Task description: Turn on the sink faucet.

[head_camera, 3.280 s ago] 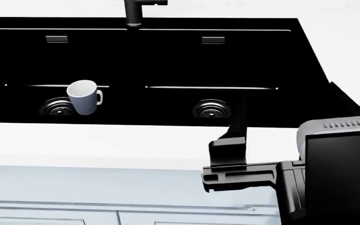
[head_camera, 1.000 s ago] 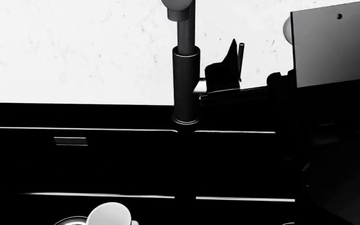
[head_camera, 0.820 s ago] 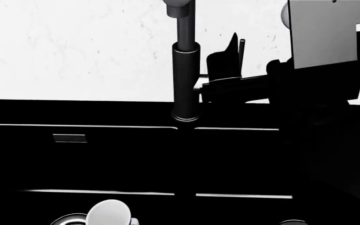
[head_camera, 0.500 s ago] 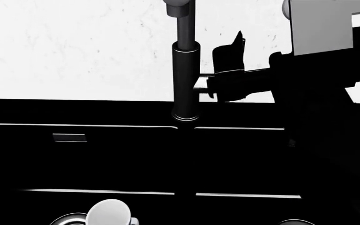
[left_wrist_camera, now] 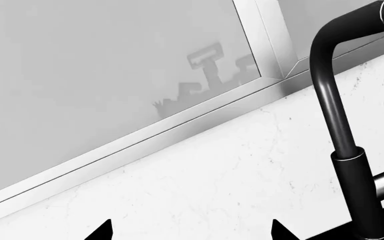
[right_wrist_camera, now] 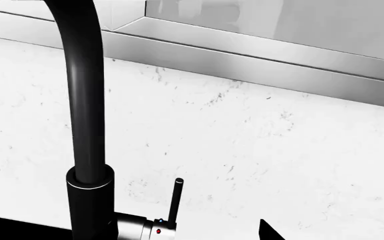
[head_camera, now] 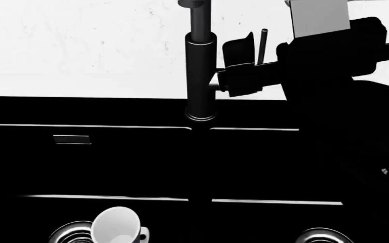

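Faucet (head_camera: pixel 200 76) upright at the sink's (head_camera: pixel 113 162) back rim, thin lever (right_wrist_camera: pixel 174 200) upright. No water visible, so apparently not yet on. Right gripper (head_camera: pixel 245 68) just beside the lever, grip unclear. Left gripper (left_wrist_camera: pixel 188 231) aside, jaws apart. Remaining: push the lever.

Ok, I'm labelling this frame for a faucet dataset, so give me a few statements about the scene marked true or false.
1. The right gripper is beside the sink faucet, on the lever's side. True.
2. A white mug lies in the sink near a drain. True.
3. Water is pouring from the spout. False: no water shows in any view.
4. The thin lever rod lies flat, pointing sideways. False: it stands upright on the silvery stub.
5. The left gripper is clamped on the faucet. False: its tips show apart, gripping nothing.
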You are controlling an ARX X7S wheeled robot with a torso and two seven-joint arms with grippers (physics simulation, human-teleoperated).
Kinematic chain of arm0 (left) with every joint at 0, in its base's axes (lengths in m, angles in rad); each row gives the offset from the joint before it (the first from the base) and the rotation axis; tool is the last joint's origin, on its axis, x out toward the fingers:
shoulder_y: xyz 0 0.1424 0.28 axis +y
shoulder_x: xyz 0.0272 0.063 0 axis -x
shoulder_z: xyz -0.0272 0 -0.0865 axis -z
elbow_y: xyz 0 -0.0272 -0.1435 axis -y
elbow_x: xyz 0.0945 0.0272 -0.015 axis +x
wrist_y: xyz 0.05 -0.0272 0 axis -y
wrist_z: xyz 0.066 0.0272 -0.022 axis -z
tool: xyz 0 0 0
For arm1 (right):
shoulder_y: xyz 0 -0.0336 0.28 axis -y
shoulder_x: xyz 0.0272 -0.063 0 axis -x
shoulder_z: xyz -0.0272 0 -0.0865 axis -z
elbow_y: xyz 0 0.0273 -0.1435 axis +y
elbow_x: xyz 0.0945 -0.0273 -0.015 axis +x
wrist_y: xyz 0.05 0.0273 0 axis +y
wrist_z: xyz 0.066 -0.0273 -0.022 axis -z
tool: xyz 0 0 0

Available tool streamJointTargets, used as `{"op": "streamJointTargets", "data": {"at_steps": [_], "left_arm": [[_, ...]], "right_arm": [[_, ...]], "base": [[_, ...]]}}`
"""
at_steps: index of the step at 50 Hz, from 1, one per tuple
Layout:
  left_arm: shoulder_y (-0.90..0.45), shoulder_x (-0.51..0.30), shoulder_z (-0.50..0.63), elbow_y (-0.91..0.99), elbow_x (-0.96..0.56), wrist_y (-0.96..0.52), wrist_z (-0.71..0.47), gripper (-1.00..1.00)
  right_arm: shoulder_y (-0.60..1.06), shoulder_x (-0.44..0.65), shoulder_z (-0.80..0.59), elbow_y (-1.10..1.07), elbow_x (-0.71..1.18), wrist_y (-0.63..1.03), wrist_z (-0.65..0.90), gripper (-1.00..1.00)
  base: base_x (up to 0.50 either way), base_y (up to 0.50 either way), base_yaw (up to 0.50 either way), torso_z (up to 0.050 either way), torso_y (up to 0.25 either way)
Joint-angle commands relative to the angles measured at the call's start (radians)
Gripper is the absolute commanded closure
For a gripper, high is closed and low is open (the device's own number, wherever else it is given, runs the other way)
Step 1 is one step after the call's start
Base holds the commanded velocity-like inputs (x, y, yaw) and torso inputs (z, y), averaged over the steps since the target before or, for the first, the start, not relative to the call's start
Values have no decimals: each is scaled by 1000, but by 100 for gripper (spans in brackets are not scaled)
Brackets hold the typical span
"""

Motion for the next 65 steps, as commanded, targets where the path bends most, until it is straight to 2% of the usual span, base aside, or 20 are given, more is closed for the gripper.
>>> {"op": "streamJointTargets", "data": {"at_steps": [1, 38, 65], "left_arm": [[-9, -9, 1, 8, -23, 9, -10, -100], [-75, -48, 11, 33, -183, 40, -102, -100], [-51, -40, 26, 50, -155, 54, -85, -100]], "right_arm": [[32, -11, -34, 65, -34, -12, -30, -100], [149, -45, -94, 190, -85, -25, -83, -100], [235, -102, -154, 378, -161, -108, -173, -100]], "base": [[0, 0, 0, 41, -133], [0, 0, 0, 39, -117], [0, 0, 0, 1, -1]]}}
